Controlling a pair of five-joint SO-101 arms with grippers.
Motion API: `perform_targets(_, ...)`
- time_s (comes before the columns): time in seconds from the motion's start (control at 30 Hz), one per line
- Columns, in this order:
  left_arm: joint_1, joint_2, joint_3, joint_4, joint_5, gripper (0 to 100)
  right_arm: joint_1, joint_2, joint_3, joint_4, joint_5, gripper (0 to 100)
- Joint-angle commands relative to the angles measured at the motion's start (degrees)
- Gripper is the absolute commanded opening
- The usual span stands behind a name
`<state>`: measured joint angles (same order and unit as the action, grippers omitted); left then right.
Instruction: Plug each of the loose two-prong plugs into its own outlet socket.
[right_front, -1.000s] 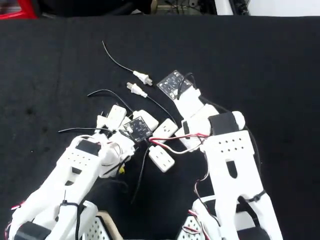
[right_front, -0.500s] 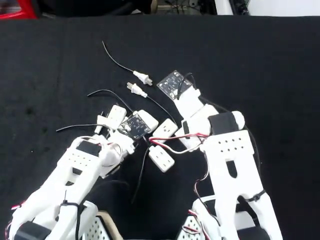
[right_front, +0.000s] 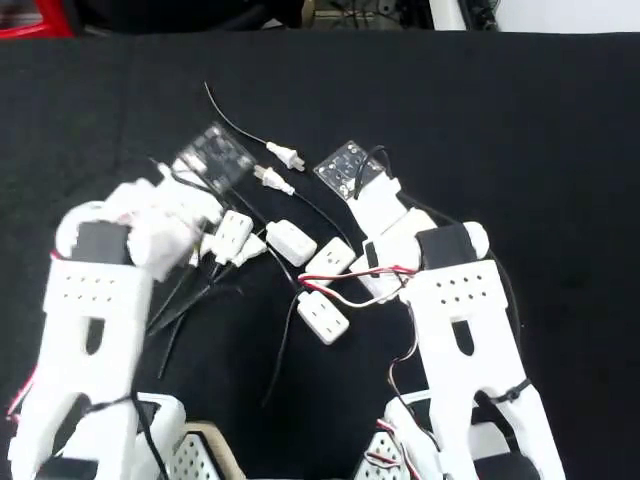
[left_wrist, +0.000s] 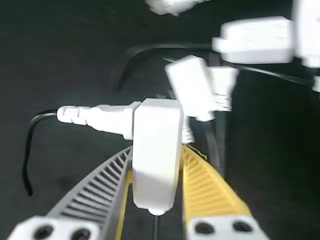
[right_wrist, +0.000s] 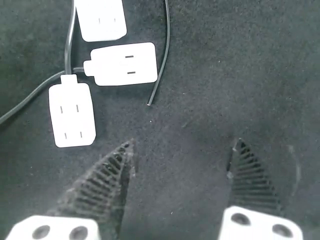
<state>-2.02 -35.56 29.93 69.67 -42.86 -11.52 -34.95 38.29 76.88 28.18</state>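
My left gripper (left_wrist: 156, 160) is shut on a white outlet socket (left_wrist: 156, 150) that has a white two-prong plug (left_wrist: 97, 116) pushed into its side, a black cord trailing off it. In the high view this arm stands left of the socket cluster, by a socket (right_front: 232, 230). Two loose plugs (right_front: 285, 155) (right_front: 272, 180) lie on the black cloth further back. My right gripper (right_wrist: 182, 145) hangs open over bare cloth, apart from three white sockets (right_wrist: 125, 64) (right_wrist: 74, 115) (right_wrist: 101, 17). The high view shows those sockets (right_front: 330, 260) (right_front: 322, 315) (right_front: 292, 240) in the middle.
Black cords run among the sockets, and one cut cord end (right_wrist: 150, 104) lies near the right gripper. The black cloth (right_front: 520, 130) spreads bare to the far right and far left. A red object (right_front: 30, 18) sits beyond the table's back edge.
My left arm has swung away from the centre, to the left and further back, with a socket in its gripper. The right arm has stayed still.
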Motion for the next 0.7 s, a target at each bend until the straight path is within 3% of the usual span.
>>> perform_targets(0.0, -5.0, 7.8, -7.4, -6.1, -2.7, 3, 0.7, 0.0, 0.1, -1.1, -0.5, 28.6)
perform_targets(0.23, -10.0, 33.9, -17.0, -17.4, -2.5, 3, -2.7, 0.0, 2.2, -3.3, -0.5, 28.6)
perform_targets(0.4, -11.9, 49.1, -28.5, -18.1, -2.5, 3, -2.7, 0.0, 2.2, -3.2, -0.5, 28.6)
perform_targets(0.67, -10.0, 57.0, -40.5, 0.5, -2.4, 3, -2.7, 0.0, 2.2, -3.3, -0.5, 28.6)
